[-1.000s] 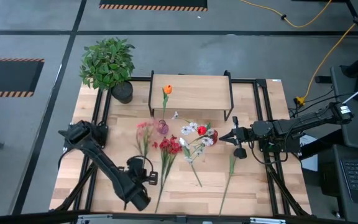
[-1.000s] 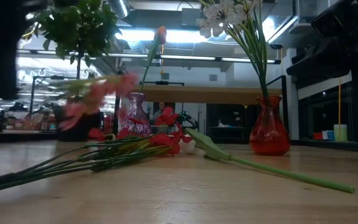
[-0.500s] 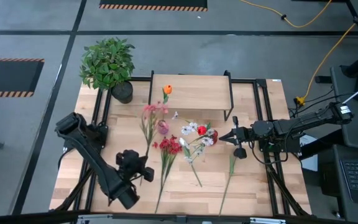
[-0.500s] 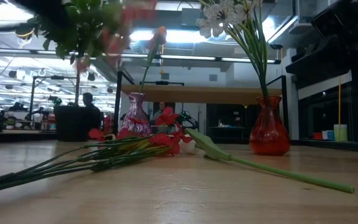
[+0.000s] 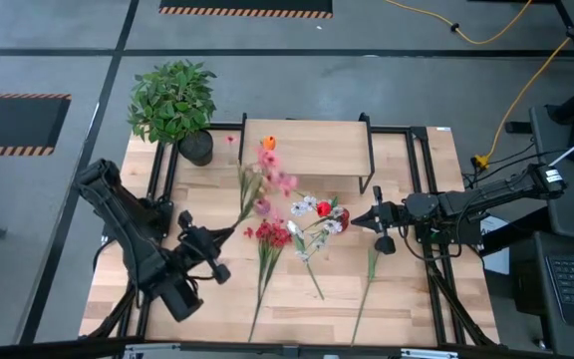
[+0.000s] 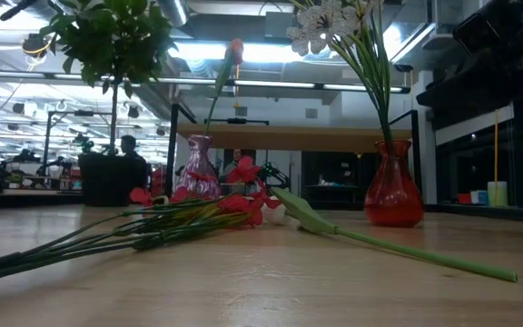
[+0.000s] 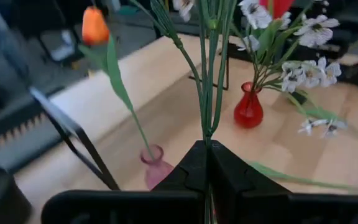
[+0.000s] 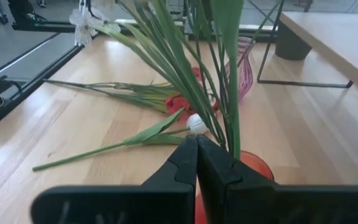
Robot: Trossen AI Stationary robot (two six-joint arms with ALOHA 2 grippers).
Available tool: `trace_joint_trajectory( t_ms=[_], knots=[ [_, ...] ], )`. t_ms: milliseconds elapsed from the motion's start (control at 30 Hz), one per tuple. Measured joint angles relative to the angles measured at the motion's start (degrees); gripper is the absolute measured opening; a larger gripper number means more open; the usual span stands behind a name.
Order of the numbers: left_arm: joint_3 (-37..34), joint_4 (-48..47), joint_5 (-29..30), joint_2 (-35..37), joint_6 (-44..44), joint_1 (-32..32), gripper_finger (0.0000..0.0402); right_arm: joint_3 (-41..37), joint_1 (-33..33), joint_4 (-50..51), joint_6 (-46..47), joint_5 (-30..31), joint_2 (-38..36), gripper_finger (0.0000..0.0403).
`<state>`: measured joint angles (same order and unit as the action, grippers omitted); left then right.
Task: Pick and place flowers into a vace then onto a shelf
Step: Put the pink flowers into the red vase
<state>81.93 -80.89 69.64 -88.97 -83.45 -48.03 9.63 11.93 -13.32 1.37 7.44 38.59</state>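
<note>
My left gripper (image 5: 222, 236) (image 7: 207, 144) is shut on a bunch of pink flowers (image 5: 270, 166) raised above the table. Their blooms hang near the pink glass vase (image 5: 262, 206) (image 7: 156, 168), which holds one orange flower (image 5: 268, 143). The red vase (image 5: 324, 209) (image 6: 393, 195) holds white flowers (image 5: 304, 206). My right gripper (image 5: 359, 219) (image 8: 196, 142) is shut just right of it. Red flowers (image 5: 272, 234) and loose green stems (image 5: 367, 279) lie flat on the table. The shelf (image 5: 307, 150) stands at the far edge. My left gripper pinches the lower ends of several thin green stems (image 7: 207, 127) between its two fingers. The stems run on past the fingertips along the fingers' line. The bunch is lifted clear of the table, slanting toward the far edge. My right gripper: its shut fingertips are beside the red vase's neck (image 8: 247, 163); I cannot tell whether they touch it.
A bushy potted plant (image 5: 172, 100) stands at the far left corner. Black frame rails (image 5: 162, 184) run along the table's left and right sides. Bare wood (image 5: 417, 299) lies near the front edge on the right.
My left gripper has risen and moved toward the far edge, with the arm swinging left. It carried the pink bunch up off the table and out of the low view. The blooms have travelled from beside the red flowers to over the pink vase, near the shelf.
</note>
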Motion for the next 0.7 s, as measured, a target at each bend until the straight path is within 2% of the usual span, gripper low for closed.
trace_joint_trajectory(
  t_ms=[200,333,567,700],
  knots=[
    [0.0,3.0,1.8,3.8,11.1,0.0,0.0003,0.0,0.0,-2.9,-0.2,0.0,0.0,0.0012],
    [0.0,12.2,1.3,6.9,24.9,0.5,0.0003,0.0,0.0,-3.7,-0.3,0.0,0.0,0.0012],
    [0.0,36.0,-9.3,8.6,58.8,3.9,0.0002,0.0,0.0,-5.6,-0.3,0.0,0.0,0.0012],
    [0.0,44.6,-16.3,8.5,70.1,5.9,0.0002,0.0,0.0,-6.3,-0.1,0.0,0.0,0.0012]
  ],
)
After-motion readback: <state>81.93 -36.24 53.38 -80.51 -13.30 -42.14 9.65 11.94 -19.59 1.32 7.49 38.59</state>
